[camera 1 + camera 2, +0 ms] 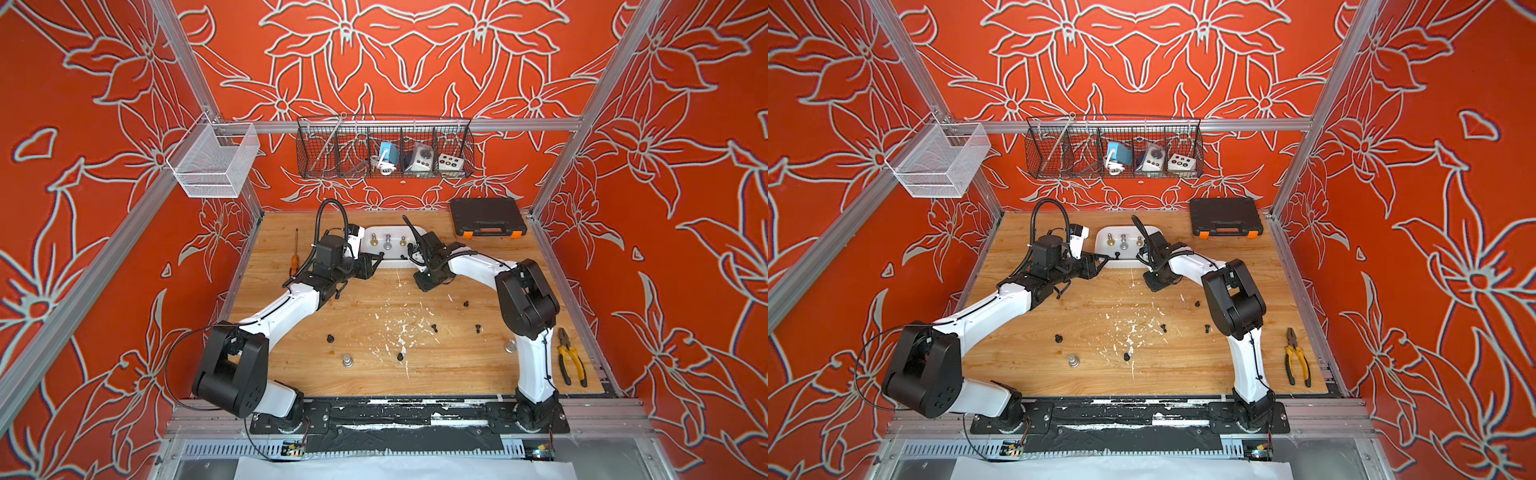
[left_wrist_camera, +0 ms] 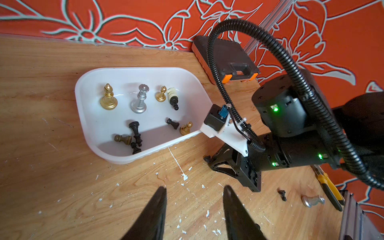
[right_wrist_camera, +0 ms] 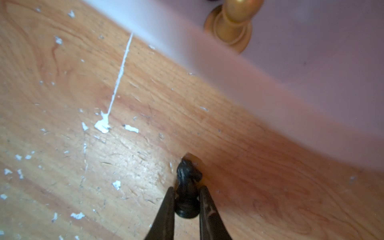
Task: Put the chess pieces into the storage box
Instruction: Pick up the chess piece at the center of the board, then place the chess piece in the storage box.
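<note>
The white storage box lies at the back middle of the table. Inside it are a gold bishop, a silver queen, a cream knight and several small black and gold chess pieces. Just outside the box's front wall, low over the wood, my right gripper is shut on a small black chess piece. My left gripper is open and holds nothing, near the box's front left. Loose black pieces and silver ones lie on the table.
A black case with orange latches sits at the back right. An orange-handled screwdriver lies by the left edge and yellow pliers by the right edge. Wire baskets hang above the back.
</note>
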You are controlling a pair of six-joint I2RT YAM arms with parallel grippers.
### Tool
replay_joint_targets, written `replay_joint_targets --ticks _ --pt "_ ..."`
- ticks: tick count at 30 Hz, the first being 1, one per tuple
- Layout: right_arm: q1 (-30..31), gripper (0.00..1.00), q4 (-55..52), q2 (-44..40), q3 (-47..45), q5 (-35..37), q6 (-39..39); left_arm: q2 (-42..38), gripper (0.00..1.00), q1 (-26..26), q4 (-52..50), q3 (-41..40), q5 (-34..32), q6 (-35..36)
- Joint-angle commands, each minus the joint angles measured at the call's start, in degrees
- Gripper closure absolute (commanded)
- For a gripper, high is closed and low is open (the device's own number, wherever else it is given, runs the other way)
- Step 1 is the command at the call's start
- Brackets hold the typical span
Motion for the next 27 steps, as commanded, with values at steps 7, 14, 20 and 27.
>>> replay_joint_targets --ticks 7,14,20,27 --pt "0.41 0.87 -0.70 -8.29 0.95 -3.42 0.78 -2.15 0.55 0.38 0.08 -0.73 -0.22 0.66" --pt "0.36 0.86 -1.34 -8.11 6.18 -4.81 0.77 -3.00 0.55 0.37 0.04 -1.60 -0.48 0.80" --pt "0.30 0.87 -2.59 -2.94 13.35 -5.18 0.87 -3.92 0.55 0.38 -0.16 -2.13 -0.85 0.90" --pt "0.07 0.87 -2.80 2.78 19.29 -4.72 2.80 -5.20 0.55 0.36 -1.06 -2.44 -1.60 1.79"
